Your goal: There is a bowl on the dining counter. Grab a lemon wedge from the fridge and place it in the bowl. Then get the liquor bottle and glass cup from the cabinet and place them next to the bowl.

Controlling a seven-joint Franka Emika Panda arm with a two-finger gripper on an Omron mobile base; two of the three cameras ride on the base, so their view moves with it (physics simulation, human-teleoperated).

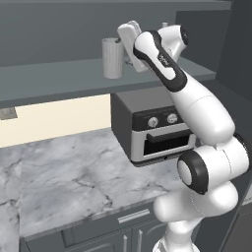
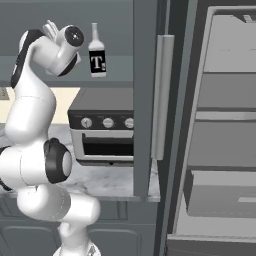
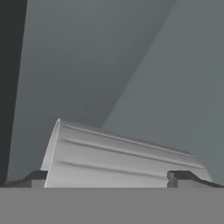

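Grey translucent straight-sided glass cup [image 1: 112, 58] is seen standing upright on the inner shelf of the dark blue-grey wall cabinet [image 1: 59, 74], with the white arm's two-finger gripper [image 1: 129, 42] raised to shelf height just beside it on its right. In the hand view the glass cup [image 3: 122, 157] is shown lying across the bottom of the picture between the two dark fingertips [image 3: 179, 177], one tip at each side of it; the jaws are spread about as wide as the cup, and whether they press on it cannot be told. In the right base view the small whitish liquor bottle with a black label bearing a white "T" [image 2: 97, 52] is seen upright on the same shelf, near the arm's wrist. Below the shelf a dark grey toaster oven with round knobs [image 1: 152, 128] is set on the grey-white marble worktop [image 1: 64, 177].
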